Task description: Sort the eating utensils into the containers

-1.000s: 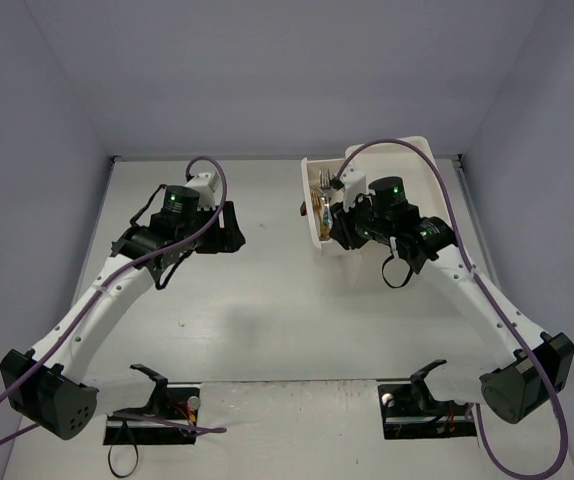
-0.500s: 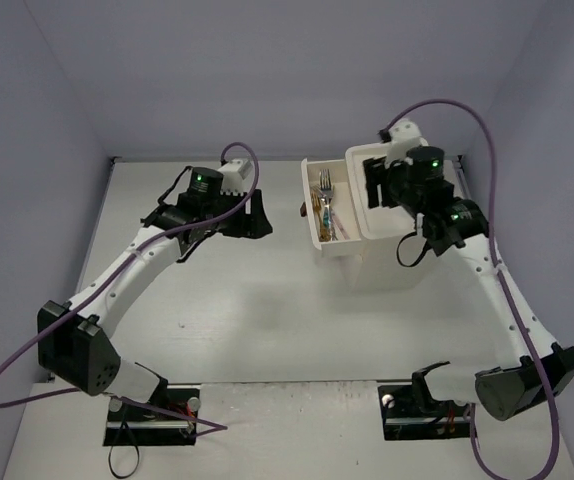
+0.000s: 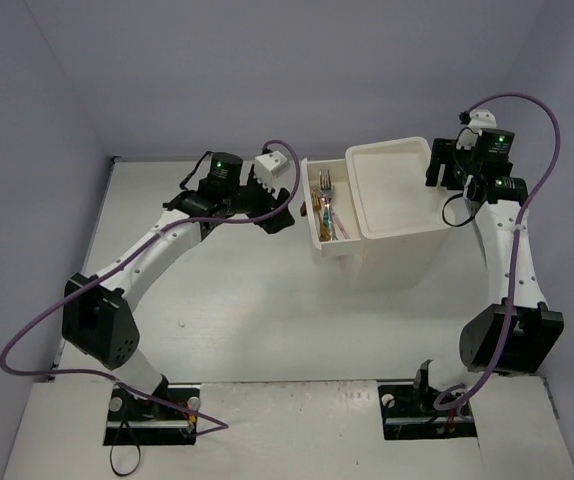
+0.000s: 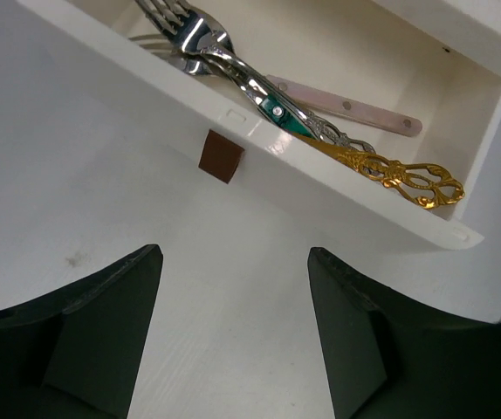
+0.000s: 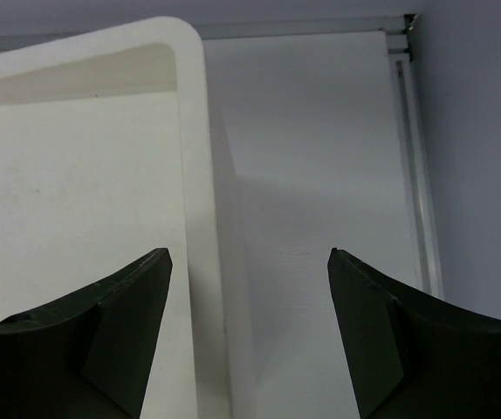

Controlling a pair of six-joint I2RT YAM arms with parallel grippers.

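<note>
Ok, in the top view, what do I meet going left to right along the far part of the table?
The left pincer, open → the pulled-out drawer holding cutlery → the drawer unit → the right pincer, open, at the unit's right edge.

A matte white table [image 3: 267,310] formed the floor of the enclosure, marked by a small dark speck [image 3: 180,322] towards its left and, in the left wrist view, a faint smudge [image 4: 76,258]. Pale lavender-grey walls [image 3: 287,70] rose on three sides. A thin metal rail [image 5: 414,175] edged the table along the right wall.
</note>
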